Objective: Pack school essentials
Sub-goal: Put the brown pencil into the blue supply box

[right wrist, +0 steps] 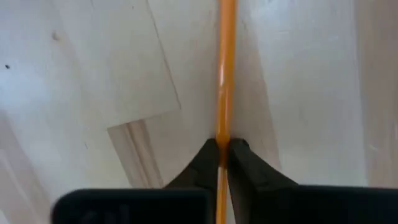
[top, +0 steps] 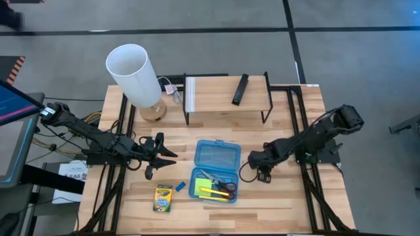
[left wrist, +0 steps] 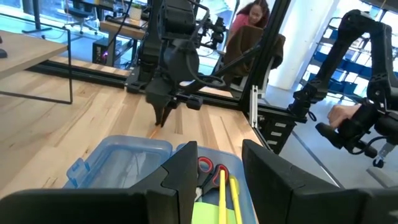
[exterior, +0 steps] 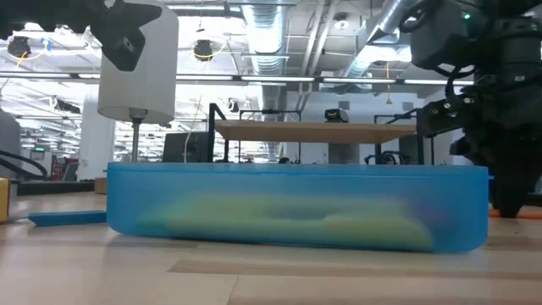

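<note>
From above, the blue pencil case (top: 215,170) lies open near the table's front edge, and everything is placed from it. Its tray holds the red-handled scissors (top: 225,188), the green sticky-note pad (top: 198,186) and two yellow sticks (top: 216,193). Left of the case lie the yellow-green crayon box (top: 163,197) and, between the two, the small blue eraser (top: 179,187). The left gripper (top: 164,153) hovers just left of the case's lid, fingers parted and holding nothing. The right gripper (top: 263,174) is low over the table just right of the case.

At table height the case (exterior: 296,207) fills the middle, its contents a yellow-green blur.

The left wrist view looks over the case (left wrist: 124,163) to the right gripper (left wrist: 163,116), pointing straight down.

In the right wrist view, the fingertips (right wrist: 205,158) are pinched on the orange pencil (right wrist: 225,68), which lies on the wood.
</note>
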You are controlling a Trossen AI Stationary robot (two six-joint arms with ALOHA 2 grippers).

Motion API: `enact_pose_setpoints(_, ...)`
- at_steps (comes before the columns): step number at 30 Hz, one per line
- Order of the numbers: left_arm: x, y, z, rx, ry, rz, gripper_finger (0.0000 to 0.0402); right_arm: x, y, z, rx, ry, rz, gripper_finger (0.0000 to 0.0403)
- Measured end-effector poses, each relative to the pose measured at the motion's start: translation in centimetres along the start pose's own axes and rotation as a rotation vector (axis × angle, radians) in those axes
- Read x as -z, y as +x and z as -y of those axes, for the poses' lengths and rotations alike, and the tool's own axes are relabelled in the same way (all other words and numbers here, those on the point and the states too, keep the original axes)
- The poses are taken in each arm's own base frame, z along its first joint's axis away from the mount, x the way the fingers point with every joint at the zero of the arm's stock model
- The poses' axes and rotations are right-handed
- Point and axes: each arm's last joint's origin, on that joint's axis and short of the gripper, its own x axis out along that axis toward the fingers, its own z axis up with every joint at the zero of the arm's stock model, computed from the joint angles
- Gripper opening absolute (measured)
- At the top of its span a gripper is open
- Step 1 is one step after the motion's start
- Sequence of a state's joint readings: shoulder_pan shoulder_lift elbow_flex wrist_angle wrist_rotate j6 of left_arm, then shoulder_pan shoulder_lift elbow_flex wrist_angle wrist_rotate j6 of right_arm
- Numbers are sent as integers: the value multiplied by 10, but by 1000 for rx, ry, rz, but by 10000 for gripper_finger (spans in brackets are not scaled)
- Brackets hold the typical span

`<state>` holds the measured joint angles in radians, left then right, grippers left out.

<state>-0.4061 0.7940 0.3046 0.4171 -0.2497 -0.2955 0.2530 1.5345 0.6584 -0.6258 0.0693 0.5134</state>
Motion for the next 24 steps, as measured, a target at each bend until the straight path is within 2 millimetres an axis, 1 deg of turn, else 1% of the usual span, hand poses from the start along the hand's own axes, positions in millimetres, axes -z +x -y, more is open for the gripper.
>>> enact_pose_setpoints(1,0,0,0,0,0,0,114,-1,0,1,-1,0,0,19)
enact_pose_setpoints(3,0,0,0,0,0,0,114,-4,-1,3,-6,3,8,10)
enact_pose_setpoints(6,0,0,0,0,0,0,114,-5,-1,4,0,5,18,12)
enact_pose_setpoints(9,0,0,0,0,0,0,114,-5,-3,5,12,13,45,6)
enact_pose_setpoints(19,0,0,0,0,0,0,114,-4,-17,13,110,97,170,0)
enact_pose_setpoints(24,0,0,0,0,0,0,114,-6,-19,19,106,143,163,0)
